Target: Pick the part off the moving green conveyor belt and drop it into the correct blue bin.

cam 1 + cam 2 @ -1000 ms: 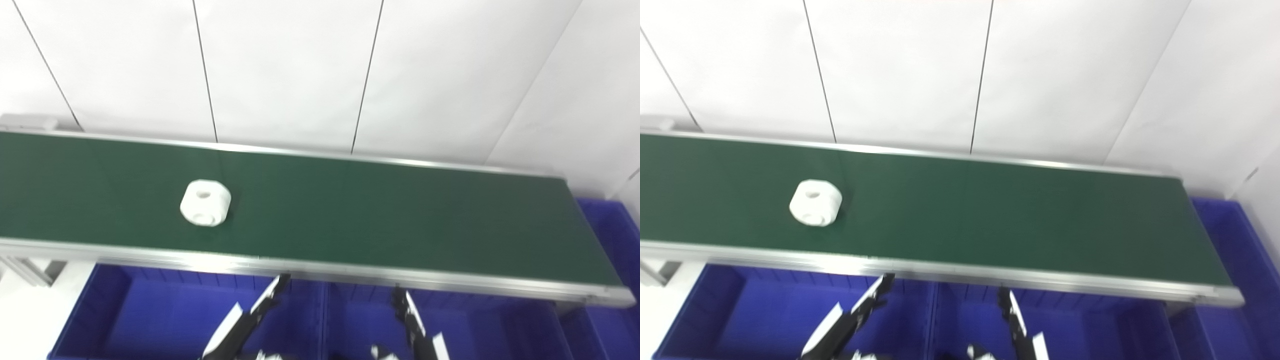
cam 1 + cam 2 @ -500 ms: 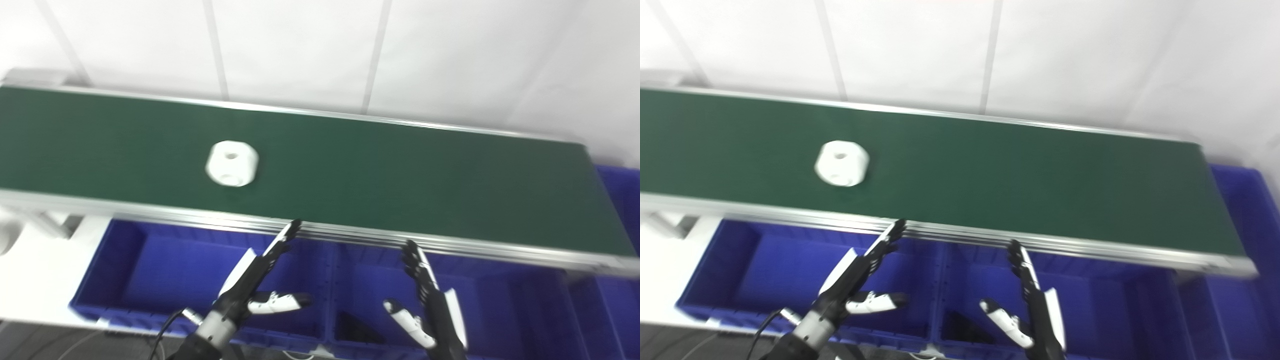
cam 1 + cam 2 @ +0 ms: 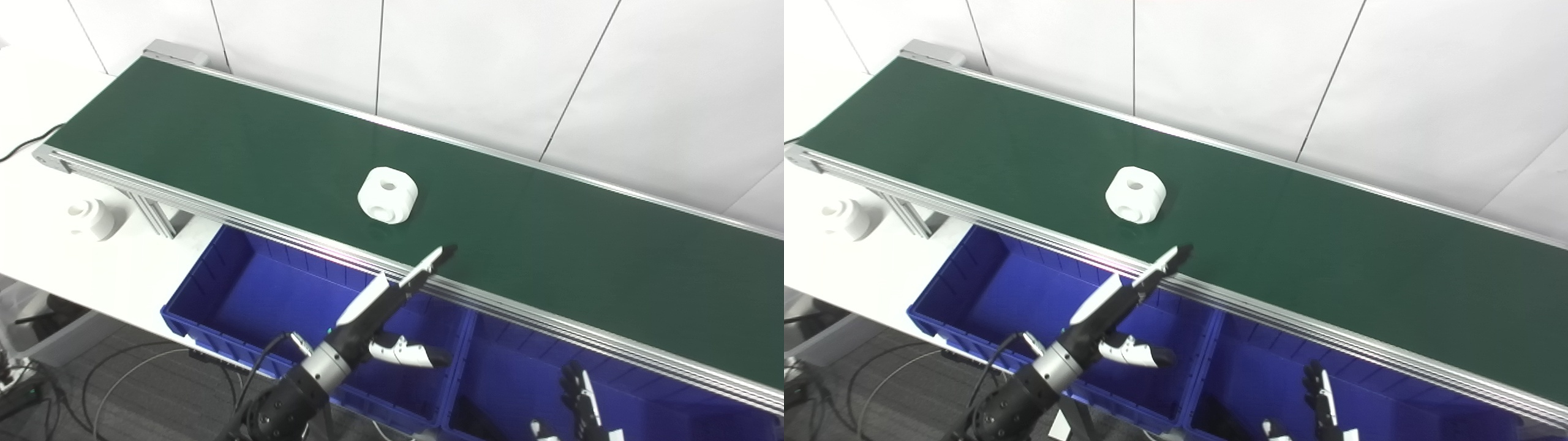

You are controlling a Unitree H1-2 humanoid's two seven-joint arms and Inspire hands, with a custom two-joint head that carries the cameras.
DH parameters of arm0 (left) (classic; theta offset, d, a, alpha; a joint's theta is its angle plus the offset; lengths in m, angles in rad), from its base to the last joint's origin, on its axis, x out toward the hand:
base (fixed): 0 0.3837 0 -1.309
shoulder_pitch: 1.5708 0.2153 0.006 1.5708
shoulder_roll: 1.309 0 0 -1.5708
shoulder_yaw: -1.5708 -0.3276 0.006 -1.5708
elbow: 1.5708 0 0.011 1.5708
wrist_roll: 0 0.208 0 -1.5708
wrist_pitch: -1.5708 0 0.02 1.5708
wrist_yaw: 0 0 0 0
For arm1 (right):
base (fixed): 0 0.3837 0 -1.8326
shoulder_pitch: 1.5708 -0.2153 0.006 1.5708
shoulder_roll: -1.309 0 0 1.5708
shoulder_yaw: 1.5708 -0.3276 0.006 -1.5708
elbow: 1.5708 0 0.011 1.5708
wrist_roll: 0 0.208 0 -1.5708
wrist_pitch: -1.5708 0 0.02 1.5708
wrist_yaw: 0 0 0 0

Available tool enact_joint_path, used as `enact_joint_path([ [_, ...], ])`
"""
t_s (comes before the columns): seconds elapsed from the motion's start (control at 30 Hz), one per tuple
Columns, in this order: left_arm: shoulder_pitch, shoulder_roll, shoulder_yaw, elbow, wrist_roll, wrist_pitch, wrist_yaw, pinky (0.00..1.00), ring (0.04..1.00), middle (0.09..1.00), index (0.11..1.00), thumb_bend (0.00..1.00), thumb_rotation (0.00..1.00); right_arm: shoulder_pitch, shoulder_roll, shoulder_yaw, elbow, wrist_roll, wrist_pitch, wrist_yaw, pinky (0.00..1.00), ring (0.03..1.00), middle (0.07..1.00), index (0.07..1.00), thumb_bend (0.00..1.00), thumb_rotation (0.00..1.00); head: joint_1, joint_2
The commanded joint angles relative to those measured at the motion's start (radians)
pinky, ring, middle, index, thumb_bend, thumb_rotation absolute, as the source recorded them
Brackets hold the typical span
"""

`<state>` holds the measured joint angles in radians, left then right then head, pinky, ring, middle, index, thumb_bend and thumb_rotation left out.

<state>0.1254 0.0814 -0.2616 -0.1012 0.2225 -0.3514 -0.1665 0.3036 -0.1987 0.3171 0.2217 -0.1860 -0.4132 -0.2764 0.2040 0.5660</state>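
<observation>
White part [image 3: 388, 195] sits mid green belt [image 3: 551, 257], past left hand [image 3: 392, 306]. Hand flat, spread, holds nothing. You reach ahead of part, let belt bring it.
Right eye view: right hand [image 3: 1320, 407] low over blue bin [image 3: 1249, 373], fingers apart, empty. You keep it waiting.

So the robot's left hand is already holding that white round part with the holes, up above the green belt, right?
Not quite. The left hand is open and holds nothing; its fingers reach out over the belt's near rail. The white round part with the holes lies untouched on the green conveyor belt, apart from the hand. Both the left eye view and the right eye view show this gap.
</observation>
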Motion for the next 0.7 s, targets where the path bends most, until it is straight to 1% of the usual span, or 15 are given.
enact_joint_path([
  [0.0, -0.054, 0.008, 0.02, -0.068, -0.011, 0.0, 0.006, 0.98, 1.0, 1.0, 1.0, 0.71, 0.69, -0.015, -0.012, 0.014, -0.001, -0.003, -0.057, -0.039, 0.9, 0.926, 0.939, 0.969, 0.88, 0.77, -0.014, -0.014],
  [0.17, -0.135, 0.051, 0.054, -0.145, 0.025, 0.097, -0.027, 0.98, 1.0, 1.0, 1.0, 0.71, 0.7, -0.037, -0.021, 0.056, 0.039, -0.005, -0.057, -0.096, 0.88, 0.916, 0.93, 0.959, 0.9, 0.76, -0.054, -0.055],
  [0.23, -0.172, 0.07, 0.064, -0.152, 0.033, 0.117, -0.033, 0.97, 1.0, 1.0, 1.0, 0.7, 0.68, -0.045, -0.024, 0.07, 0.052, 0.0, -0.057, -0.112, 0.88, 0.908, 0.923, 0.95, 0.9, 0.73, -0.082, -0.076],
  [0.27, -0.197, 0.079, 0.07, -0.15, 0.035, 0.12, -0.037, 0.97, 1.0, 1.0, 1.0, 0.7, 0.66, -0.047, -0.026, 0.077, 0.056, 0.001, -0.057, -0.12, 0.86, 0.903, 0.92, 0.945, 0.91, 0.73, -0.086, -0.079],
  [0.3, -0.218, 0.088, 0.073, -0.144, 0.038, 0.12, -0.037, 0.97, 1.0, 1.0, 1.0, 0.7, 0.65, -0.05, -0.029, 0.084, 0.062, 0.002, -0.057, -0.128, 0.86, 0.902, 0.92, 0.944, 0.91, 0.73, -0.101, -0.088],
  [0.37, -0.261, 0.106, 0.082, -0.139, 0.069, 0.139, -0.04, 0.97, 1.0, 1.0, 1.0, 0.7, 0.66, -0.058, -0.034, 0.097, 0.074, 0.006, -0.057, -0.139, 0.85, 0.895, 0.915, 0.937, 0.92, 0.71, -0.128, -0.105],
  [0.43, -0.312, 0.128, 0.091, -0.127, 0.096, 0.16, -0.046, 0.98, 1.0, 1.0, 1.0, 0.7, 0.66, -0.067, -0.038, 0.111, 0.089, 0.005, -0.057, -0.157, 0.83, 0.886, 0.908, 0.932, 0.93, 0.7, -0.151, -0.113],
  [0.47, -0.331, 0.135, 0.094, -0.12, 0.103, 0.166, -0.048, 0.97, 1.0, 1.0, 1.0, 0.69, 0.63, -0.071, -0.039, 0.117, 0.094, 0.005, -0.057, -0.165, 0.82, 0.873, 0.895, 0.923, 0.93, 0.69, -0.154, -0.113],
  [0.5, -0.357, 0.143, 0.096, -0.102, 0.114, 0.161, -0.046, 0.97, 1.0, 1.0, 1.0, 0.69, 0.62, -0.076, -0.042, 0.123, 0.098, 0.004, -0.057, -0.171, 0.81, 0.869, 0.891, 0.92, 0.94, 0.69, -0.168, -0.114],
  [0.57, -0.387, 0.15, 0.096, -0.074, 0.128, 0.149, -0.04, 0.94, 1.0, 1.0, 1.0, 0.67, 0.6, -0.083, -0.048, 0.135, 0.103, 0.002, -0.057, -0.182, 0.8, 0.866, 0.887, 0.916, 0.94, 0.68, -0.181, -0.111],
  [0.67, -0.426, 0.156, 0.093, -0.036, 0.156, 0.148, -0.031, 0.86, 0.971, 1.0, 1.0, 0.67, 0.61, -0.092, -0.061, 0.158, 0.107, -0.008, -0.057, -0.201, 0.79, 0.863, 0.889, 0.917, 0.94, 0.68, -0.19, -0.106],
])
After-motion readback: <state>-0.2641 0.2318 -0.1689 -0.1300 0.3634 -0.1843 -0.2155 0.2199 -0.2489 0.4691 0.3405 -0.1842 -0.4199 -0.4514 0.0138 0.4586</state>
